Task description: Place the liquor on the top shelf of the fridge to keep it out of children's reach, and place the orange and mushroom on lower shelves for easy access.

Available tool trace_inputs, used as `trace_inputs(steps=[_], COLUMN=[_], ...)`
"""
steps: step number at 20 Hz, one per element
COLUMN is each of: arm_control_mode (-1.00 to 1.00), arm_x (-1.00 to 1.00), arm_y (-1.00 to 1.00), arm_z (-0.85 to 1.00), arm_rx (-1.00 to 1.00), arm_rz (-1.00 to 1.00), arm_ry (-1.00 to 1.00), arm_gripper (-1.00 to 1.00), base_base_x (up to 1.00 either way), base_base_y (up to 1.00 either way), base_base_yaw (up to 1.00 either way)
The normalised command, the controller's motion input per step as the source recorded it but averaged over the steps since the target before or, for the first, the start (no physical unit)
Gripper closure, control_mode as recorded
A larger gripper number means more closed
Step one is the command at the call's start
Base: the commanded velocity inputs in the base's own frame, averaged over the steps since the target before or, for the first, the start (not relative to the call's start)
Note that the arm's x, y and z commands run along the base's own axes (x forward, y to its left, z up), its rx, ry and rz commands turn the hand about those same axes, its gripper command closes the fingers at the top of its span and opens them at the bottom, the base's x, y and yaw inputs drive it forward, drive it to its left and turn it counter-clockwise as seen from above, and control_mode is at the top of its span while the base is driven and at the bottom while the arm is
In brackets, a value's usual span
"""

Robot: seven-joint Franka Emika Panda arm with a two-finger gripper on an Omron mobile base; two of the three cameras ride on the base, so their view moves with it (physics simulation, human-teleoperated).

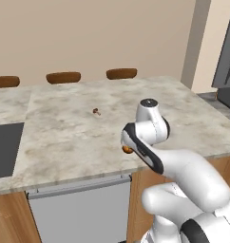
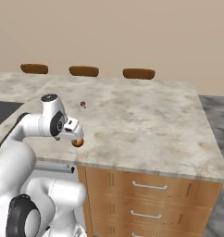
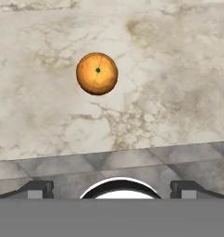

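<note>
Gripper (image 3: 112, 187): fingers spread wide, holding nothing, poised above the counter (image 1: 64, 133) edge.
Orange (image 3: 97, 73): directly below the tool, slightly ahead, resting on counter.
Mushroom (image 1: 96, 112): farther out on counter, well beyond tool.
Progress: orange and mushroom not yet shelved; neither yet picked up.

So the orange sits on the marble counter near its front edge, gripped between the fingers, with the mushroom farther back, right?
Not gripped. In the hand view the orange lies free on the counter, apart from the open fingertips. The mushroom does sit farther back.
</note>
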Motion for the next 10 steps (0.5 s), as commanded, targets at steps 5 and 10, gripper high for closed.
trace_inputs(steps=[5, 10], arm_control_mode=[-1.0, -1.0], arm_x=[0.25, 0.27], arm_y=[0.0, 0.0], arm_z=[-0.39, -0.25], arm_rx=[0.0, 0.0], arm_rz=[0.0, 0.0], arm_ry=[0.0, 0.0], arm_gripper=[-1.0, -1.0], base_base_x=[0.0, 0.0], base_base_y=[0.0, 0.0], base_base_yaw=[0.0, 0.0])
